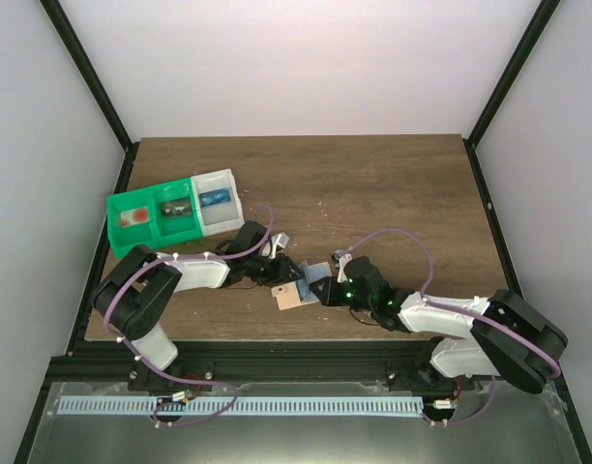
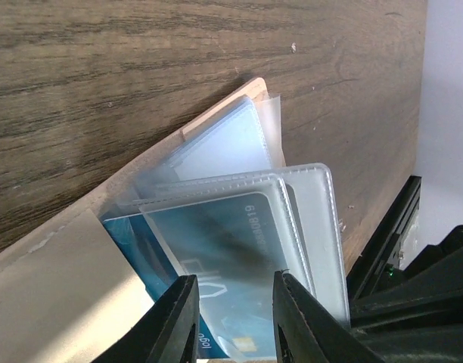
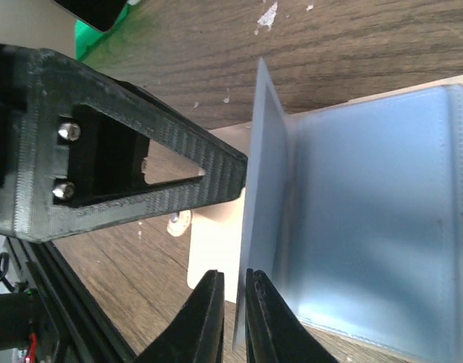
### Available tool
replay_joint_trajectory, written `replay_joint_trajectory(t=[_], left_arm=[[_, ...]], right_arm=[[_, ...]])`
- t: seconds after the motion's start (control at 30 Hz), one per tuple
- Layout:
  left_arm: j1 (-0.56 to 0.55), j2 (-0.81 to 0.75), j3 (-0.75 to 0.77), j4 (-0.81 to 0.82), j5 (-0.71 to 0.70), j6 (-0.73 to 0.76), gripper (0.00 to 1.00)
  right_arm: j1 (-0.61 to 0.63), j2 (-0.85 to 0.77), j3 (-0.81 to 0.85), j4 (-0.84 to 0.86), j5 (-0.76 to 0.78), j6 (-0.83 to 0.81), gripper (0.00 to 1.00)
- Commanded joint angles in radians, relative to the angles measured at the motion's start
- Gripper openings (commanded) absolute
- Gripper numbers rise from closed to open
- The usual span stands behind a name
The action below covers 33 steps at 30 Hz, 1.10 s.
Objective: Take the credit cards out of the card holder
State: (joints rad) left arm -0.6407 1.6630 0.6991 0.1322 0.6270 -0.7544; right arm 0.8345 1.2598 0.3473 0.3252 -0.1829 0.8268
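Observation:
The tan card holder (image 1: pixel 294 299) lies open near the table's front edge, between both grippers. In the left wrist view its clear sleeves fan out from the tan cover (image 2: pixel 57 295). One sleeve holds a blue credit card (image 2: pixel 231 234) with white print. My left gripper (image 2: pixel 233 281) hovers over that sleeve, fingers apart, nothing pinched between them. My right gripper (image 3: pixel 234 281) is shut on the bottom edge of a thin bluish sleeve leaf (image 3: pixel 263 174) that stands upright from the holder (image 3: pixel 212 242). A left gripper finger (image 3: pixel 125 174) reaches to that leaf.
A green bin (image 1: pixel 153 220) and a joined white bin (image 1: pixel 219 203) with small items stand at the back left. The black frame rail (image 1: pixel 277 362) runs close along the table's near edge. The two grippers (image 1: pixel 280 268) (image 1: pixel 322 288) are nearly touching.

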Motion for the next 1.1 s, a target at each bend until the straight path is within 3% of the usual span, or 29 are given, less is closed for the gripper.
replay_joint_trajectory(t=[0.0, 0.1, 0.3, 1.07], left_arm=[[-0.001, -0.022, -0.009, -0.014, -0.020, 0.020, 0.29], [0.000, -0.030, -0.015, -0.025, -0.032, 0.022, 0.29], [0.014, -0.089, -0.031, -0.050, -0.079, 0.017, 0.32], [0.047, -0.124, -0.043, -0.045, -0.017, 0.035, 0.40]], right_arm=[[-0.002, 0.004, 0.046, 0.049, -0.030, 0.001, 0.13], [-0.001, 0.004, 0.048, 0.048, -0.031, -0.001, 0.13], [-0.001, 0.013, 0.049, 0.061, -0.043, -0.005, 0.01], [-0.002, 0.086, 0.087, 0.007, -0.028, 0.003, 0.02]])
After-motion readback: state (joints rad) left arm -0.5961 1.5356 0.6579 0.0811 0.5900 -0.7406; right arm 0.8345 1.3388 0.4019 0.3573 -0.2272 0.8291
